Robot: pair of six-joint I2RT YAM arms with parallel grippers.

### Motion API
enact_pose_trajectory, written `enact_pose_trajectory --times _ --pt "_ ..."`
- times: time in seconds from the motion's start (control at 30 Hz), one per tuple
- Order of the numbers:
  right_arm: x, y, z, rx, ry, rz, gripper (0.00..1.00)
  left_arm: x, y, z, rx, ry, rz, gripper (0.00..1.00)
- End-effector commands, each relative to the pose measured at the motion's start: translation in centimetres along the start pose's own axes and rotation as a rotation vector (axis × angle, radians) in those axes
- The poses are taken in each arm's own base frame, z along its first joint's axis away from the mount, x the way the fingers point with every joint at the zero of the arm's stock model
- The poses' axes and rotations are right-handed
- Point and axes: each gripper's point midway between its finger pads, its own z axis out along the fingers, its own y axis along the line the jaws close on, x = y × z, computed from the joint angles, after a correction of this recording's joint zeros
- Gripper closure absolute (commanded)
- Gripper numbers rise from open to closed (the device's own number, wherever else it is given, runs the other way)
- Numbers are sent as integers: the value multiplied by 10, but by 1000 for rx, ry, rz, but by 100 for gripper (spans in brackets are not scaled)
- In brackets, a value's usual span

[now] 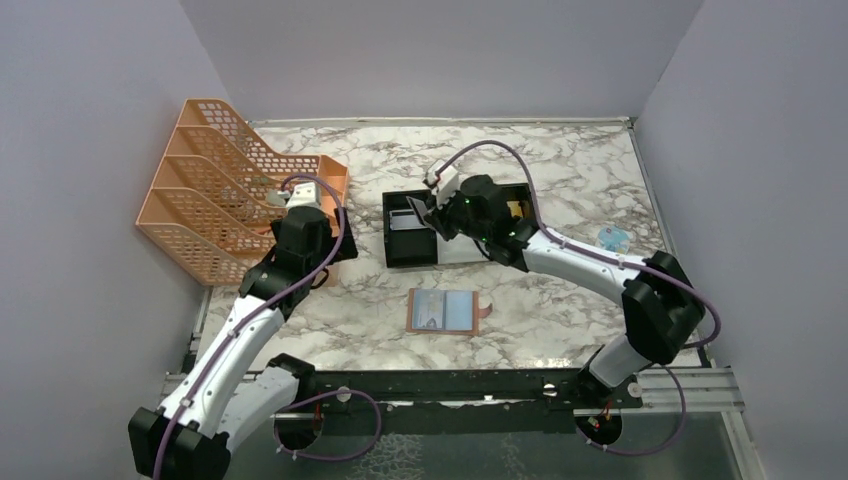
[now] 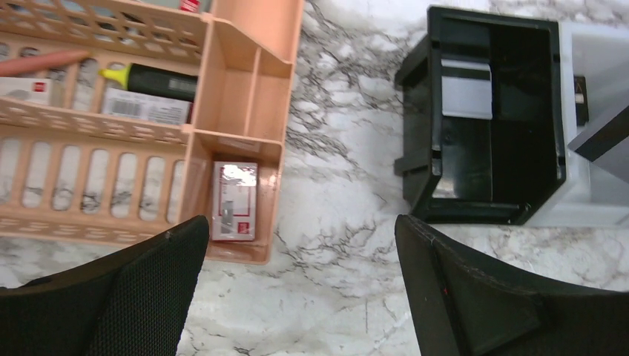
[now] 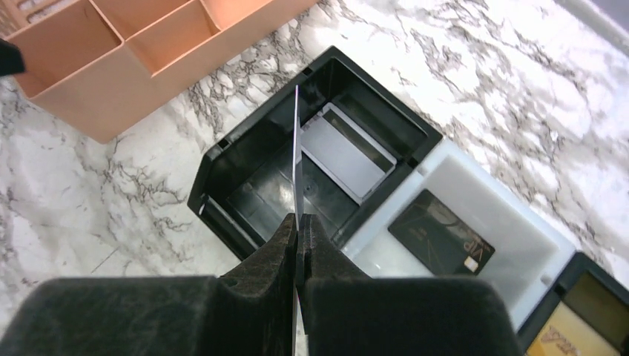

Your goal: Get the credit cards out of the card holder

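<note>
The card holder (image 1: 443,311) lies open on the marble, light-blue lining up, in front of both arms. My right gripper (image 3: 298,222) is shut on a thin credit card (image 3: 297,148) seen edge-on, held upright over the black end compartment of the tray (image 3: 200,196). A greyish-silver card (image 3: 345,152) lies flat in that compartment. A black card (image 3: 441,236) lies in the white middle compartment. My left gripper (image 2: 300,226) is open and holds nothing, hovering over the right edge of the orange organiser.
An orange mesh desk organiser (image 1: 215,190) with pens and small boxes stands at the back left. The tray's (image 1: 388,240) far right compartment holds a yellowish card (image 3: 575,326). A small light-blue object (image 1: 612,238) lies at the right.
</note>
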Motion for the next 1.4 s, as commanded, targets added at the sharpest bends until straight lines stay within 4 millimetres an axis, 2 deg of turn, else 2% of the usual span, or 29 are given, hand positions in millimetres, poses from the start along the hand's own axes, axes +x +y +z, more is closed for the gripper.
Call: enact_pose_trajectory --times 0.0,0.23,0.4,0.5,0.73,1.37 --pt "-5 4 22 51 19 -184 99 -18 29 -15 -118 -142 -28 1" --pt "3 -7 52 163 120 -280 99 -28 40 -24 -154 -200 -53 1" --pt "25 -11 73 162 237 -340 99 -28 41 -25 -149 -201 -53 1" --pt "30 -15 82 171 270 -376 99 -27 40 -25 -142 -198 -49 1" --pt "40 -35 94 251 346 -477 99 -27 41 -23 -143 -188 -44 1" --pt "80 -39 114 188 455 -641 99 -26 47 -18 -165 -173 -57 1"
